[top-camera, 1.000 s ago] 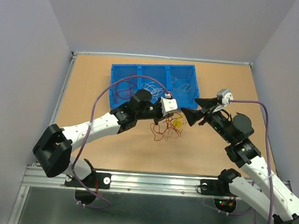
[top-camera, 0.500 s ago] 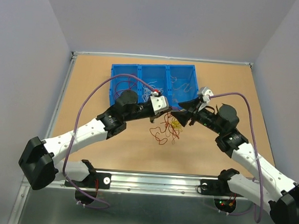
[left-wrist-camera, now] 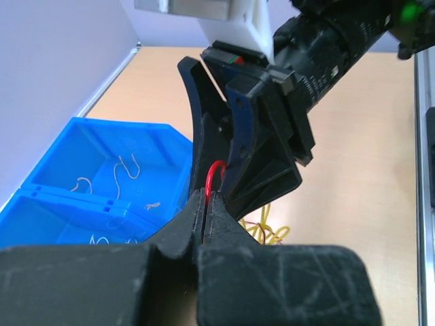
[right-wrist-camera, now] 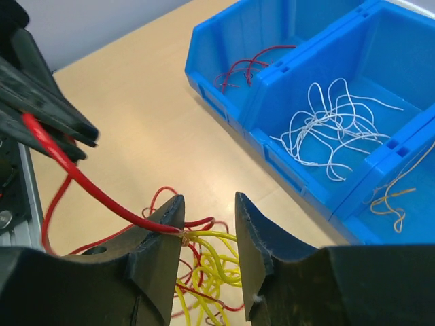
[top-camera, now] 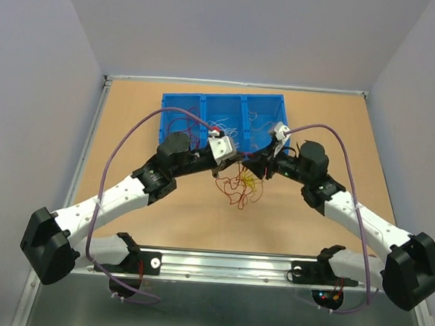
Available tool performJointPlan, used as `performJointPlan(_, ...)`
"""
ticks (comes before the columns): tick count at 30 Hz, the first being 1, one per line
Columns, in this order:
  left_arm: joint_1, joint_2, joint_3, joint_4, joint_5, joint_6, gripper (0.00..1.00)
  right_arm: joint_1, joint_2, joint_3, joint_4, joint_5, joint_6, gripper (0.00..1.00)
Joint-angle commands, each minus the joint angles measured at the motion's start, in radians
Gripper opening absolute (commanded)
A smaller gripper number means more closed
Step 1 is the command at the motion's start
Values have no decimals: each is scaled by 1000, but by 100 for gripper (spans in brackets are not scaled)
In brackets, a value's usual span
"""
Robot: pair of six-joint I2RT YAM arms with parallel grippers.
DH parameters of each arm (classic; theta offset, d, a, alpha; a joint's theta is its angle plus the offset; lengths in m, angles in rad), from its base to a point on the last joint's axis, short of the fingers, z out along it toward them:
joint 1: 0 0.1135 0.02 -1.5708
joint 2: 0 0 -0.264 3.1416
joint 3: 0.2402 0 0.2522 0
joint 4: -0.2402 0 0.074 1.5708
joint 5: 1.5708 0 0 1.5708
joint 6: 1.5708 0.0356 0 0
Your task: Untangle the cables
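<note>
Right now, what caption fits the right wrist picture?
Open right gripper above tangled yellow wires, red wire stretched beside it.

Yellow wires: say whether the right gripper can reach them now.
Probably yes: the right gripper hangs open right above the yellow wires; only a red wire pinched by the left gripper crosses.

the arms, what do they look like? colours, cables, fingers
Both are alike: the left arm and right arm have white link shells with black joints and black bases. A thick purple cable loops loosely along each. A white camera block sits at each wrist. The left gripper and right gripper each have two black, tapered, scuffed fingers.
</note>
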Motion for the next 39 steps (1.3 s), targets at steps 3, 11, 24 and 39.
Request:
performJointPlan(3,26,-104,-2,100,13,-43,0,-2,59,103,40,-52,4,41)
performJointPlan(11,34,-185,133,76,-247,-80,0,-2,232,186,67,-138,15,46)
performJointPlan(24,34,-85,700,-112,-598,38,0,2,337,278,-92,-195,-35,31)
performJointPlan(39,115,130,997,-43,-910,135,0,11,130,174,-152,-258,-100,11)
